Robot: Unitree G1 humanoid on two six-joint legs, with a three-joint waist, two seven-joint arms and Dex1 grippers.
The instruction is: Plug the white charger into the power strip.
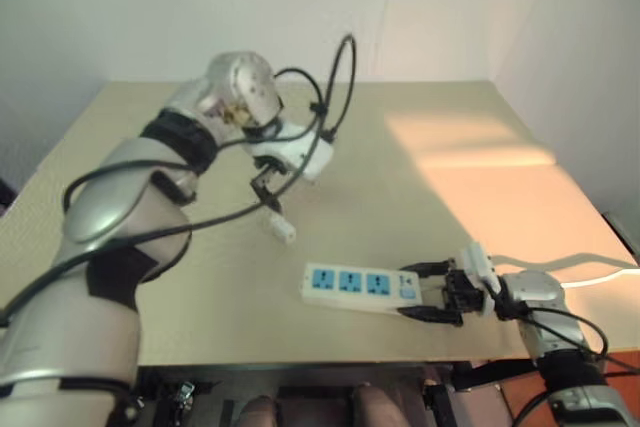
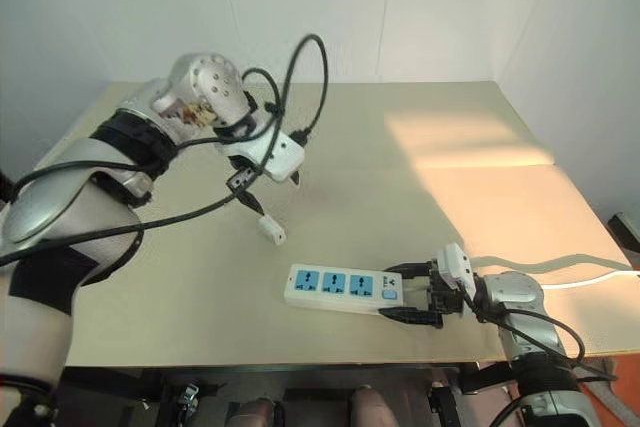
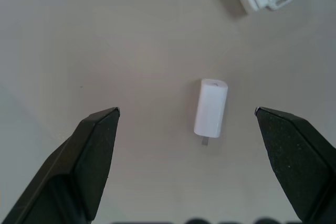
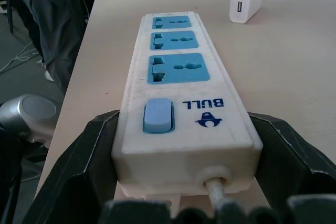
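White strip (image 4: 184, 103) near table (image 1: 450, 197) front edge, marked "BULL", three blue sockets, one blue switch; right end effector (image 1: 432, 293) clamps its switch end, both fingers on its sides. One charger (image 1: 279, 228) lies flat just beyond, apart from strip. Left end effector (image 1: 266, 190) above charger, fingers wide, empty.

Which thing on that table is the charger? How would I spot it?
Start at the table, find the long power strip near its front edge. Just beyond the strip's far end, under the open left gripper, lies the charger: a small plain white block, no blue sockets, no cord.
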